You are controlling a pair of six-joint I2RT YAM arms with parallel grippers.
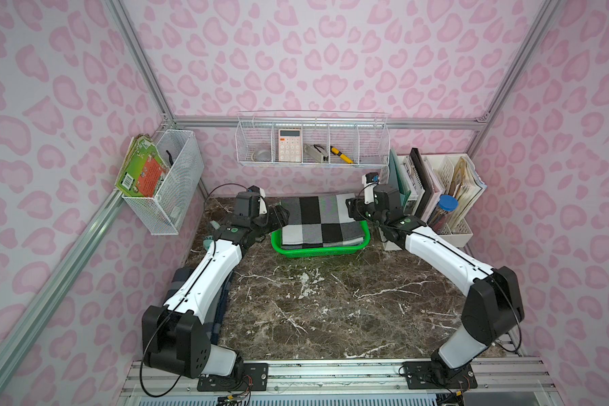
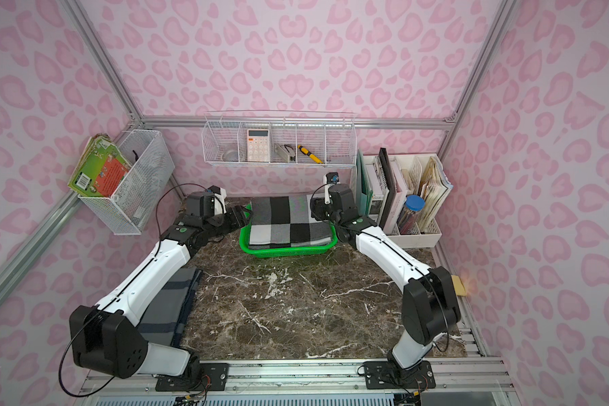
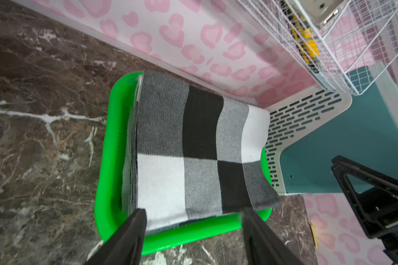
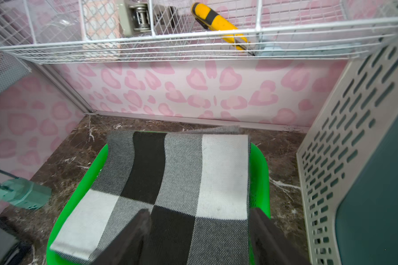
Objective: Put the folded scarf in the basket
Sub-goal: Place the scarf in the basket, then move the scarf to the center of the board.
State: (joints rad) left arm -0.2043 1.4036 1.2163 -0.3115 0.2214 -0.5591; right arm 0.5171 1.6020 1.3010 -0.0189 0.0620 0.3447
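- Checked black, grey and white folded scarf [image 1: 322, 219] lies in bright green perforated plastic basket [image 1: 319, 251].
- Left gripper [image 3: 194, 220] jaws spread, empty.
- Right gripper [image 4: 199, 221] jaws spread, empty.

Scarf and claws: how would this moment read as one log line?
scarf: lying in basket | left claw: open, at scarf edge | right claw: open, over scarf

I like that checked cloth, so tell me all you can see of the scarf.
The scarf is a woven cloth in black, grey and white checks, folded into a thick flat stack whose layered edges show. It lies in the green basket at the back of the table, its far end draped over the rim. Both claws are open beside it, not gripping.
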